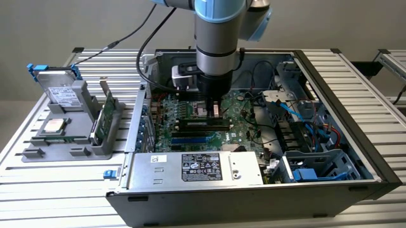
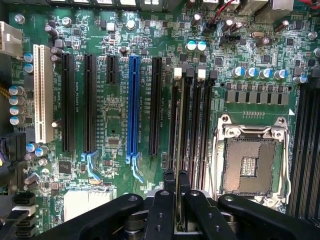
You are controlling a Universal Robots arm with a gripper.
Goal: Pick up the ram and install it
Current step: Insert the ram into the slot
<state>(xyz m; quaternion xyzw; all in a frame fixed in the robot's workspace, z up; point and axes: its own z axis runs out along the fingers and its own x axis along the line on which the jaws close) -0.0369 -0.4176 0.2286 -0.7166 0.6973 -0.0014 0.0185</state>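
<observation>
My gripper (image 1: pixel 215 112) hangs straight down inside the open computer case (image 1: pixel 355 142), over the green motherboard (image 1: pixel 238 102). In the wrist view the gripper (image 2: pixel 177 202) is shut on the ram (image 2: pixel 179 125), seen edge-on as a thin green strip between the black fingers (image 2: pixel 162 210). The ram lies in line with one of the black memory slots (image 2: pixel 200 120), next to the empty processor socket (image 2: pixel 248 167). I cannot tell whether it touches the slot. From the exterior view the ram (image 1: pixel 216 110) shows as a small piece under the fingers.
A grey tray (image 1: pixel 70 151) on the exterior view's left holds a hard drive (image 1: pixel 60 90), a square processor chip (image 1: pixel 53 125) and a green expansion card (image 1: pixel 104 114). Power supply (image 1: pixel 197 168), drive cage (image 1: pixel 317 168) and cables (image 1: pixel 285 102) crowd the case. Long expansion slots (image 2: pixel 133 105) lie to one side of the memory slots.
</observation>
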